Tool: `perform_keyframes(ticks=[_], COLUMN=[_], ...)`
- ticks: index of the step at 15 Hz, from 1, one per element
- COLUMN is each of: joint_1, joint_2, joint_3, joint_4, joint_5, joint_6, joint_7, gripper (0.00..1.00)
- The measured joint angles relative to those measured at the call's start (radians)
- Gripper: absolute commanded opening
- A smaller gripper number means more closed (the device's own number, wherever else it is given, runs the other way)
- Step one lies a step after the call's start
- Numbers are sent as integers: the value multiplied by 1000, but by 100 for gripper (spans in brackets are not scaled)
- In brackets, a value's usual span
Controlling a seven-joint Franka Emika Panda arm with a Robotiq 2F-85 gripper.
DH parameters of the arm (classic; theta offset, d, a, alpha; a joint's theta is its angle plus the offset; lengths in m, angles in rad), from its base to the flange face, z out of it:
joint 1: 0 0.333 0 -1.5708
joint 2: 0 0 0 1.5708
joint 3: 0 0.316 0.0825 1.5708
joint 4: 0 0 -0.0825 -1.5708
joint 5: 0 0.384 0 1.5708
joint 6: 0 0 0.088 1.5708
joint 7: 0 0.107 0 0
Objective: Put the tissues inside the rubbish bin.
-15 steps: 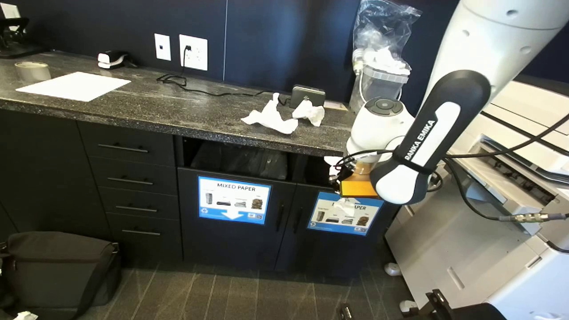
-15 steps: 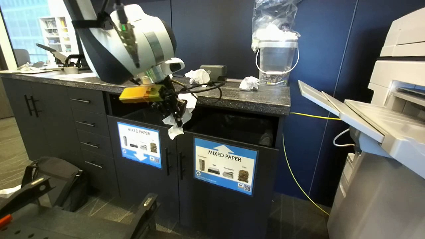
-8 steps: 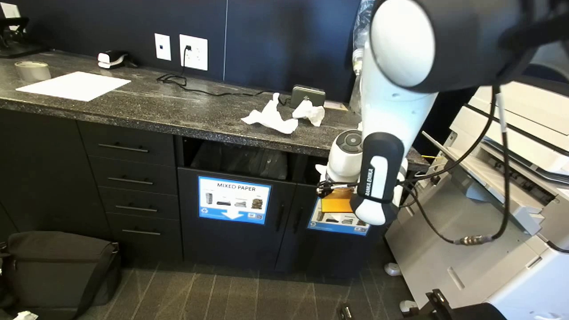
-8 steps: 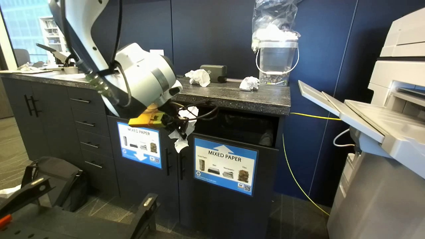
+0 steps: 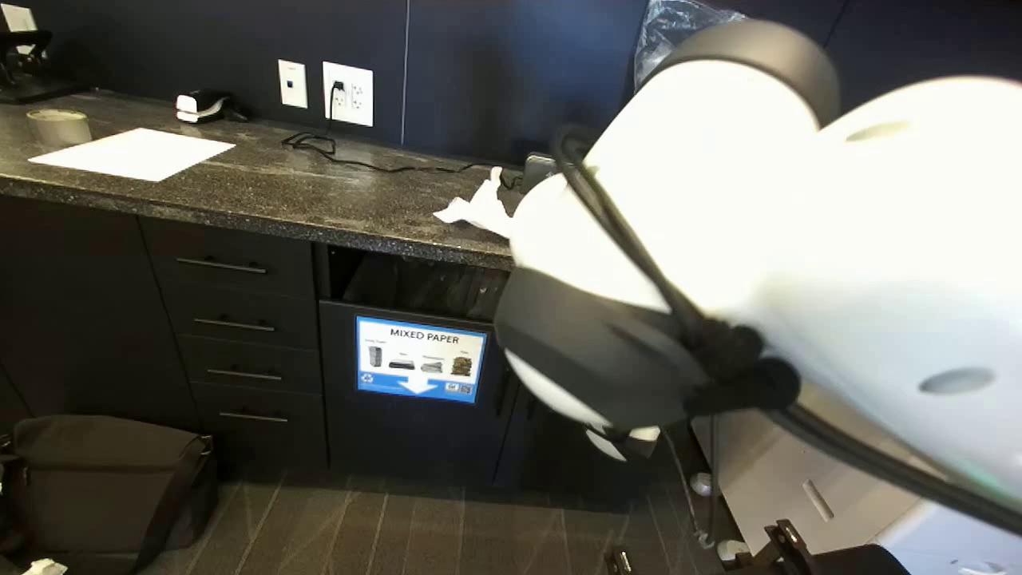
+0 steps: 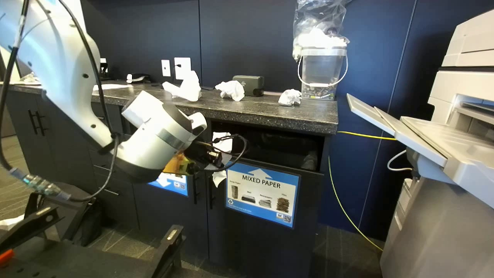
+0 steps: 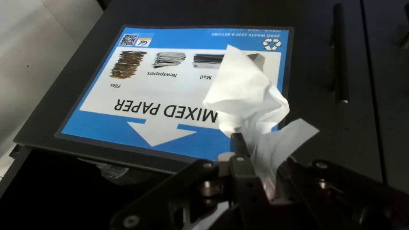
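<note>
White tissue (image 7: 246, 95): crumpled and caught in the hand (image 7: 263, 153), one broad pointed flap jutting ahead and a smaller fold poking out sideways.

Hand: drawn narrow, squeezing that tissue; it sits before the rubbish bin (image 6: 266, 239), with the paper outside the slot (image 6: 274, 148).

Rubbish bin: dark cabinet front, its wide black slot running just under the bench (image 5: 303, 188); whether the paper touches that front, I can't quite tell from where I stand.

Mixed Paper sign (image 6: 262, 195): blue and white, fixed below the slot, arrow pointing up; in the wrist view the caught tissue hides part of it.

Neighbouring sign (image 5: 421, 359): same heading, arrow pointing down, on the adjoining cabinet front (image 5: 415, 443).

Bench: dark, speckled, bearing a ragged tissue (image 6: 187, 89) that shows in both exterior views, a rounder tissue (image 6: 230, 90) beside the grey box (image 6: 249, 85), and a small tissue (image 6: 290, 97) near the clear bucket (image 6: 324, 73).

Clear bucket: white handle hanging down, pale crumpled stuff heaped at its top.

Arm (image 5: 838, 263): white and black; in an exterior view its bulk screens the hand.

Flat sheet (image 5: 136, 154): white paper lying on the bench near the tape roll (image 5: 60, 128), well apart from the tissues.

Black bag (image 5: 112, 479): resting on the carpet (image 5: 431, 527) by the drawers (image 5: 231, 359).

Printer (image 6: 436, 231): pale, standing apart from the bin.
</note>
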Motion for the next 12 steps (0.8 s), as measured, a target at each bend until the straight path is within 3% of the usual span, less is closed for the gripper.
perform_keyframes(ticks=[6,12], joint_1=[64,32], joint_2=[210,208], joint_3=[26,35], joint_4=[37,17], joint_5=[462,669], joint_6=[64,215], joint_7=[-227,-488], gripper=[12,12])
